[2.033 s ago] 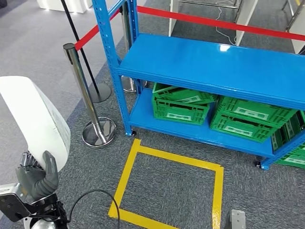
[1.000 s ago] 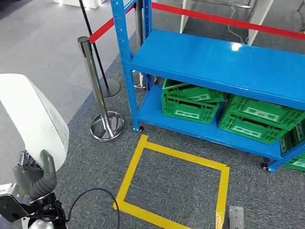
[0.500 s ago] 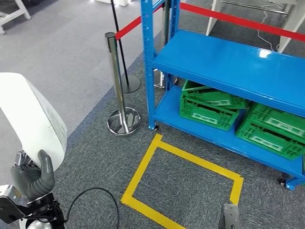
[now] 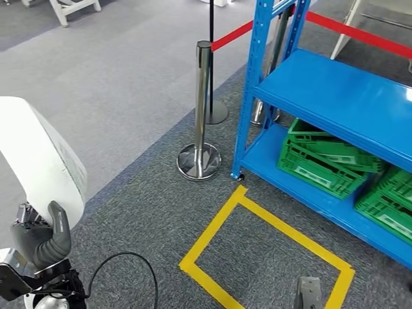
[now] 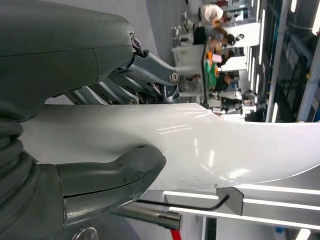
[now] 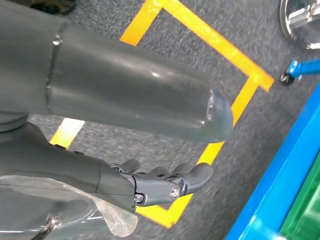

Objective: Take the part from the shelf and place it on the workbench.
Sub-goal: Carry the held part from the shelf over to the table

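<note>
A large white curved part (image 4: 38, 158) stands up at the lower left of the head view, and my left hand (image 4: 44, 238) grips its lower edge, thumb pressed on its face. In the left wrist view the same white part (image 5: 196, 145) is clamped between the thumb (image 5: 117, 172) and the fingers behind it. The blue shelf (image 4: 340, 96) stands at the right. My right hand (image 6: 124, 100) hangs over the grey carpet with its fingers stretched out and nothing in it.
A yellow tape rectangle (image 4: 272, 225) marks the carpet in front of the shelf. Green crates (image 4: 326, 158) lie on the shelf's bottom level. A chrome barrier post (image 4: 200, 116) with a red belt (image 4: 233, 35) stands left of the shelf. People stand far off (image 5: 215, 30).
The whole view has swung left: shelf, post and tape rectangle have shifted right in the picture and more open carpet shows. The left hand still holds the white part as before.
</note>
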Tool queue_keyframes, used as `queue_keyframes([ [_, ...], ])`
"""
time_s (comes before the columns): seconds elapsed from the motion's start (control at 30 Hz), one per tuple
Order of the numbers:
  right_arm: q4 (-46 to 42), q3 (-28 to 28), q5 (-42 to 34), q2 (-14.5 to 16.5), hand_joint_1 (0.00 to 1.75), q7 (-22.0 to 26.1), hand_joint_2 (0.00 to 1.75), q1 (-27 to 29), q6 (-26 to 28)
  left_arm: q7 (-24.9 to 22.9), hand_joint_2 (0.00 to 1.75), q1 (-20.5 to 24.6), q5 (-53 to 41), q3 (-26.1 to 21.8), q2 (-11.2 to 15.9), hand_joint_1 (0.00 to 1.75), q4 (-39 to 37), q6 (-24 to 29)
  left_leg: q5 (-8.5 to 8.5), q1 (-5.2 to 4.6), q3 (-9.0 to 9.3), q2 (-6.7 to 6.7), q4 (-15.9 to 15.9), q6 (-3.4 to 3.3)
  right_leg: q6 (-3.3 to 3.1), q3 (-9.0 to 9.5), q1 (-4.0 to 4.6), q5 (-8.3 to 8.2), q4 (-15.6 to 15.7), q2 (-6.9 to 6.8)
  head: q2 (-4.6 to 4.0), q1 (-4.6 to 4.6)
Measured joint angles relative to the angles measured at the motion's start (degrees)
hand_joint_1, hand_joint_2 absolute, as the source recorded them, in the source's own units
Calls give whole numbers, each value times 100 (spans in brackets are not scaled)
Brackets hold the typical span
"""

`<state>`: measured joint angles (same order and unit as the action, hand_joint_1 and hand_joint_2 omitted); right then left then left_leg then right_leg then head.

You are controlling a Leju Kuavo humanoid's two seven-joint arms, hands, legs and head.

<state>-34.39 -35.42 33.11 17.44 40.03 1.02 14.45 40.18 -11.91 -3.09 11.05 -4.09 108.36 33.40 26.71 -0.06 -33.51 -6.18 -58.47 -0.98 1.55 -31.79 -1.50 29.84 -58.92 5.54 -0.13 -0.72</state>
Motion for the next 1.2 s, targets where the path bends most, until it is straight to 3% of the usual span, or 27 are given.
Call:
queue_keyframes([
  [0.07,3,17,-3,-1,0,-1,0,3,-2,-2,175,-7,2,-10,2,175,2,3,-35,26,-59,-146,-6,72,-39,34,4,2,28,-66,0,2],
  [0.1,3,34,-4,-2,0,0,0,-4,-3,-3,175,-14,3,-16,5,175,3,6,-26,27,-79,-127,-24,103,-66,43,1,-10,43,-141,0,3],
  [0.17,3,75,-5,-4,0,2,0,-19,-9,-2,175,1,5,-25,13,175,9,9,142,15,-206,144,-301,162,-129,69,-14,-21,72,-310,0,42],
  [0.23,8,111,-11,-8,0,2,0,-15,-19,-2,175,24,10,-27,18,175,12,5,490,26,-525,475,-1008,217,-169,81,1,-5,74,-500,0,80],
  [0.3,23,139,-32,-11,0,1,0,-10,-26,-3,175,24,12,-27,27,175,11,-11,680,54,-791,561,-1587,251,-180,86,9,11,73,-695,0,84],
  [0.33,32,151,-47,-13,0,0,0,-14,-26,-3,175,23,13,-27,33,175,11,-21,618,61,-782,575,-1587,255,-177,92,10,20,73,-781,0,85],
  [0.37,42,166,-69,-14,0,0,0,-21,-26,-3,175,23,11,-27,40,175,11,-31,456,64,-657,603,-1353,247,-171,105,10,29,73,-859,0,86],
  [0.4,49,182,-93,-14,0,1,0,-30,-25,-3,175,24,6,-27,45,175,12,-38,246,58,-448,682,-956,225,-161,125,12,42,73,-929,0,86],
  [0.47,63,211,-160,-15,0,1,0,-47,-22,-4,175,35,-16,-27,52,175,16,-44,16,-2,-78,919,-240,167,-119,154,36,74,70,-1054,0,93],
  [0.53,78,223,-215,-15,0,1,0,-53,-19,-3,175,38,-42,-27,56,175,29,-40,21,-60,12,1018,-13,122,-66,167,59,94,73,-1158,0,88],
  [0.6,85,224,-233,-15,0,1,0,-52,-18,-1,175,29,-51,-27,57,175,40,-36,16,-66,-6,970,-6,104,-44,174,59,96,80,-1206,0,79],
  [0.8,89,228,-236,-15,0,1,0,-52,-17,-2,175,21,-49,-28,58,175,44,-32,18,-68,-10,951,-10,96,-35,179,56,92,89,-1224,0,84],
  [0.87,93,264,-234,-15,0,2,0,-52,-4,-3,175,-11,-47,-36,64,175,77,-19,-12,-51,23,869,53,44,12,207,50,128,114,-1256,0,84],
  [0.9,94,301,-237,-17,0,3,0,-40,20,0,175,-28,-34,-47,62,175,109,-10,-34,-36,40,771,95,-1,38,60,45,311,-215,-1097,0,63],
  [0.93,84,359,-268,-20,0,4,0,-10,48,3,175,-52,-40,-69,58,175,139,-15,-49,-19,65,561,124,-34,52,-21,37,258,-288,-861,0,42],
  [1.0,64,443,-356,-24,0,4,0,49,91,9,175,-75,-48,-111,46,175,179,-24,-37,-13,57,160,91,-36,32,-133,10,161,-338,-238,-1,9],
  [1.03,55,470,-405,-25,0,3,0,69,95,8,175,-85,-63,-133,46,175,191,-30,-30,-9,40,-3,60,-4,14,-21,5,-50,-16,-116,-1,10],
  [1.07,56,480,-434,-25,0,2,0,72,99,6,175,-90,-57,-150,46,175,208,-22,-34,1,15,-66,47,29,-4,24,10,-25,42,-78,-1,13],
  [1.13,57,525,-483,-25,0,1,0,71,116,4,175,-109,-50,-195,47,175,242,-22,-47,27,-23,-157,39,93,-55,55,20,-37,67,-194,-1,10],
  [1.2,55,579,-531,-25,0,2,0,57,137,4,175,-114,-53,-233,48,175,263,-39,71,13,-114,64,-156,154,-124,91,8,-45,102,-337,0,41],
])
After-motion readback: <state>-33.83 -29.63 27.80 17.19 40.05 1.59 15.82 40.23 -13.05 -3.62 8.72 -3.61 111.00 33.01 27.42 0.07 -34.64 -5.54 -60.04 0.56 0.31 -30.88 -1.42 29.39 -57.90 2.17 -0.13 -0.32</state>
